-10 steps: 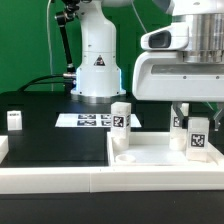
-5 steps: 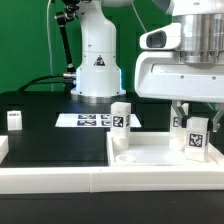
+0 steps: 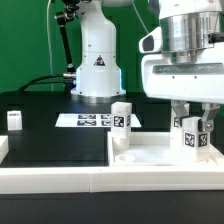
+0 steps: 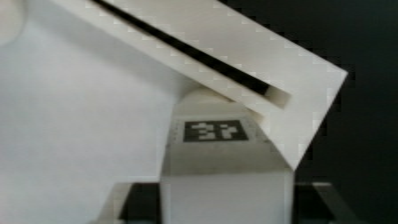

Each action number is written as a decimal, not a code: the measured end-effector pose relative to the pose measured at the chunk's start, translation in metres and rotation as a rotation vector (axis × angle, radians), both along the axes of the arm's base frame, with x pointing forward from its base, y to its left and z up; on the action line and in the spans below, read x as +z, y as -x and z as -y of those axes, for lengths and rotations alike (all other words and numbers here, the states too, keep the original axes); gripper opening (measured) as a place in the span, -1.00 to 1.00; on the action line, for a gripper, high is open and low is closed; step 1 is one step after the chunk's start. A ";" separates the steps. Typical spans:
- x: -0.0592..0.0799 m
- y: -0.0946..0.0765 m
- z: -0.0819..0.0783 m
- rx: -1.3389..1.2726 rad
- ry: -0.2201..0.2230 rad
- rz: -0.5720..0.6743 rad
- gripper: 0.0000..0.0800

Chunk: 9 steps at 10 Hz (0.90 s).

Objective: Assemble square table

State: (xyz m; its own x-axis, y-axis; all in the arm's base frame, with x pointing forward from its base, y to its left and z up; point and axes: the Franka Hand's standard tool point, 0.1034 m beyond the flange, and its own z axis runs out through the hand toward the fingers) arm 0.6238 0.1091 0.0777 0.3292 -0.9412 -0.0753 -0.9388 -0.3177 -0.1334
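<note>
One leg (image 3: 194, 141) is clamped in my gripper (image 3: 192, 122), low over the square tabletop (image 3: 150, 158) near its corner on the exterior view's right. I'd keep it upright and go on twisting. Behind, a second leg (image 3: 121, 116) stands upright, with the marker board (image 3: 85, 120) beyond.

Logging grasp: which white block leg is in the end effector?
The white tagged plastic block leg at the exterior view's right, between the end effector's fingers; the other legs stand ungripped.
</note>
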 end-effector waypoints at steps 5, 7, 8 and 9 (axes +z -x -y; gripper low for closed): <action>0.000 0.001 -0.002 -0.249 -0.029 -0.035 -0.27; 0.000 0.001 -0.002 -0.333 -0.038 -0.044 -0.27; 0.000 0.001 -0.002 -0.391 -0.044 -0.051 -0.27; 0.000 0.001 -0.003 -0.434 -0.049 -0.055 -0.27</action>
State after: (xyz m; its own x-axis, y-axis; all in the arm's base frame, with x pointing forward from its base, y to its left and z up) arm 0.6232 0.1119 0.0773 -0.1015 -0.9863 -0.1298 -0.9900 0.1130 -0.0842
